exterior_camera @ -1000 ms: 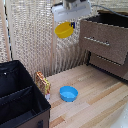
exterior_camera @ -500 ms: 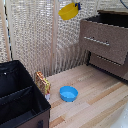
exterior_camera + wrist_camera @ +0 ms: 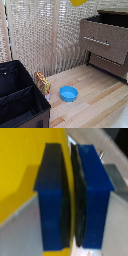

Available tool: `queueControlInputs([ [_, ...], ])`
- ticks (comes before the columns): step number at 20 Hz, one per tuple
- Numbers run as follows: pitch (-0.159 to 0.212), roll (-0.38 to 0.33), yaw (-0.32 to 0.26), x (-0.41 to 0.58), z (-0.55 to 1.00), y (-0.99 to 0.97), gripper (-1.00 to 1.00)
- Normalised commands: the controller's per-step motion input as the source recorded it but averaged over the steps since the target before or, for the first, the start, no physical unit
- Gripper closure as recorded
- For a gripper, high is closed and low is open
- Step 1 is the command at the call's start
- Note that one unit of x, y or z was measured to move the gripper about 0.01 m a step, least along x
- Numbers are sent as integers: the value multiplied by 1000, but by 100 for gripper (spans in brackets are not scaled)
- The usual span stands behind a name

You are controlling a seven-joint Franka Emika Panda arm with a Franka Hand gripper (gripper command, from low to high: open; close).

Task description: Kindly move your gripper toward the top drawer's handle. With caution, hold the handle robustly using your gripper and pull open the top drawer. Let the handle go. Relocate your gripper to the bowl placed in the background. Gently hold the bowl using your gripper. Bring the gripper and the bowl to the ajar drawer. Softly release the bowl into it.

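Yellow bowl (image 3: pixel 79 2) has risen almost out of the exterior view's top edge since a second ago, carried toward the open top drawer (image 3: pixel 104 39). Gripper (image 3: pixel 73 198) is clamped on its rim. Blue bowl (image 3: pixel 68 93) untouched; yellow one still rising.

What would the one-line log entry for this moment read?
gripper: shut on bowl rim | bowl: lifted, at frame top | top drawer: open | blue bowl: on floor

Smooth yellow plastic bowl (image 3: pixel 20 173), matt dark wooden top drawer (image 3: pixel 102 37), slim metal handle (image 3: pixel 96 41), pale wood-plank floor (image 3: pixel 100 95).
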Motion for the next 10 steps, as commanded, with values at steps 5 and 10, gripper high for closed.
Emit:
queueControlInputs([
  [5, -63, 66, 0, -290, 115, -975, 100],
  [10, -5, 15, 3, -644, -246, -906, 100],
])
